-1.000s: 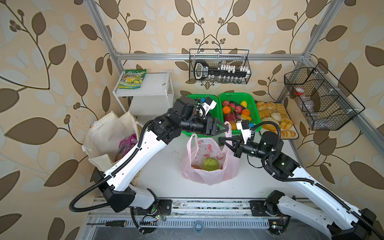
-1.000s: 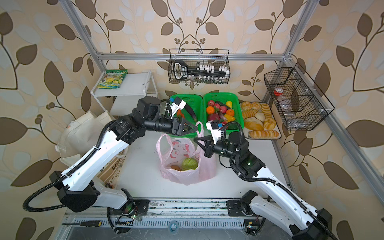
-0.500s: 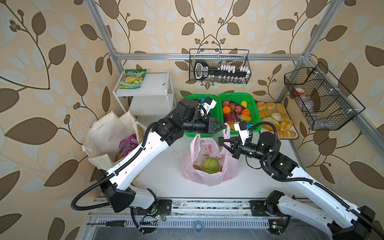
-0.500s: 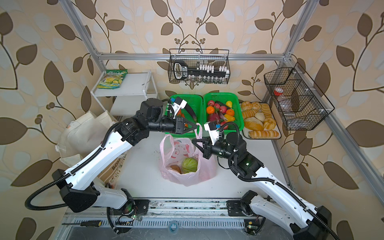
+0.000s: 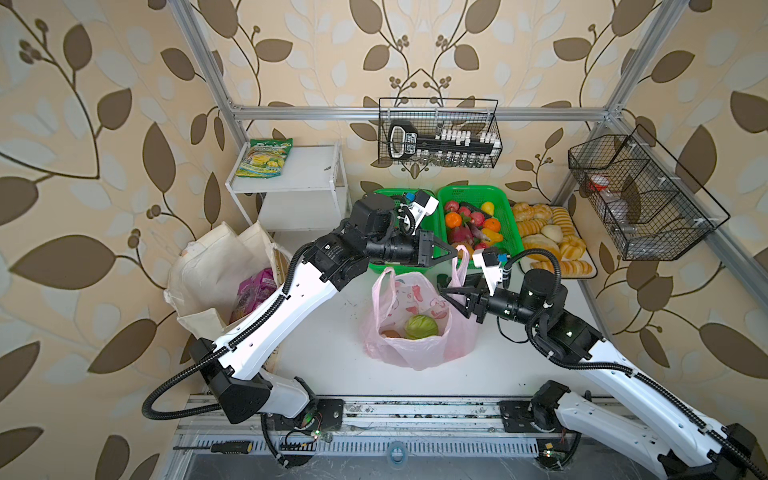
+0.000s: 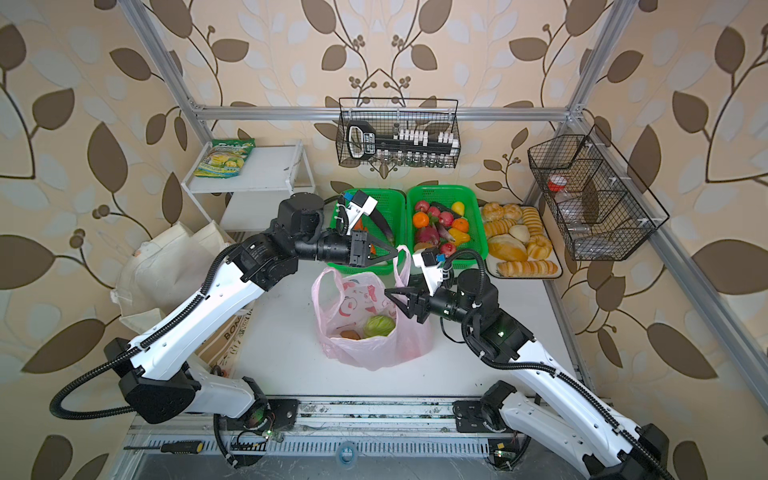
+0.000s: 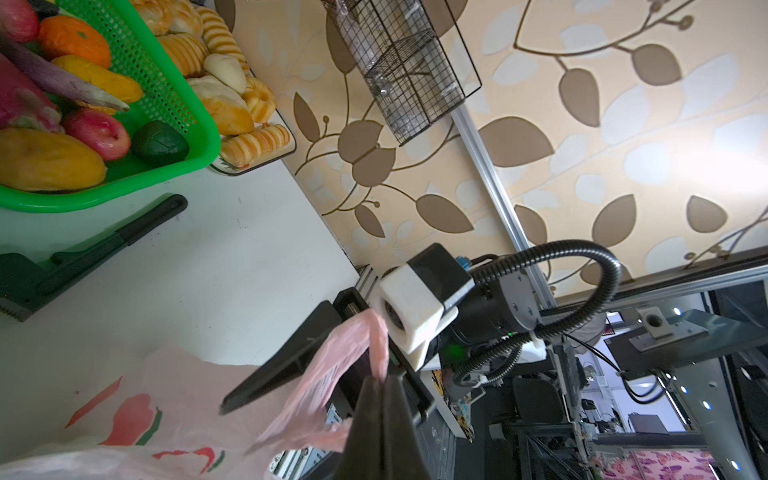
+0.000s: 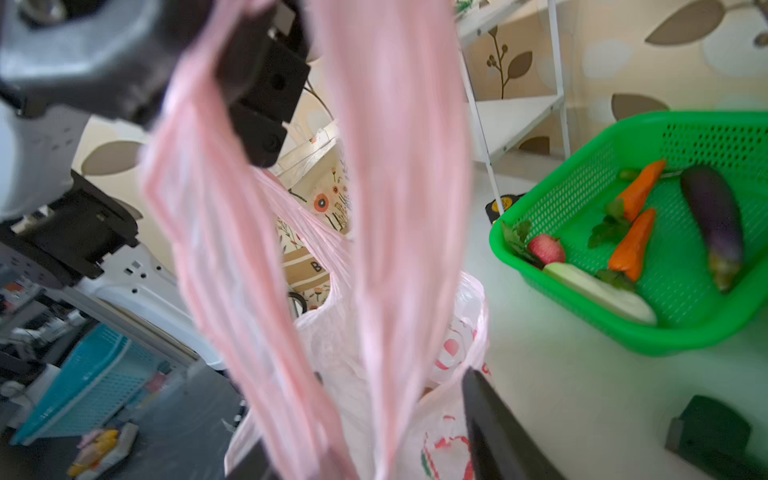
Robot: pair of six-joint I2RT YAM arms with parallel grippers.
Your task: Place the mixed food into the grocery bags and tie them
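Observation:
The pink plastic grocery bag (image 5: 415,349) (image 6: 365,353) stands open mid-table in both top views, with the green cabbage (image 5: 421,327) (image 6: 379,325) and a brown piece of food (image 5: 390,333) inside. My left gripper (image 5: 456,250) (image 6: 395,252) (image 7: 380,384) is shut on the bag's far handle (image 7: 353,353), held up taut. My right gripper (image 5: 448,296) (image 6: 395,300) (image 8: 361,419) is open just below it, and the handle strips (image 8: 395,208) hang between its fingers. The cream canvas tote (image 5: 208,270) (image 6: 166,266) stands at the left, with the purple packet (image 5: 253,289) in it.
Two green baskets (image 5: 505,216) (image 6: 390,203) of fruit and vegetables stand behind the bag, with a bread tray (image 5: 590,272) to their right. A white shelf (image 5: 299,166) holds a yellow-green snack packet (image 5: 266,158). Wire baskets (image 5: 440,133) (image 5: 640,195) hang on the walls.
My left gripper moved right and shut on the pink bag's far handle. My right gripper opened and let that handle go.

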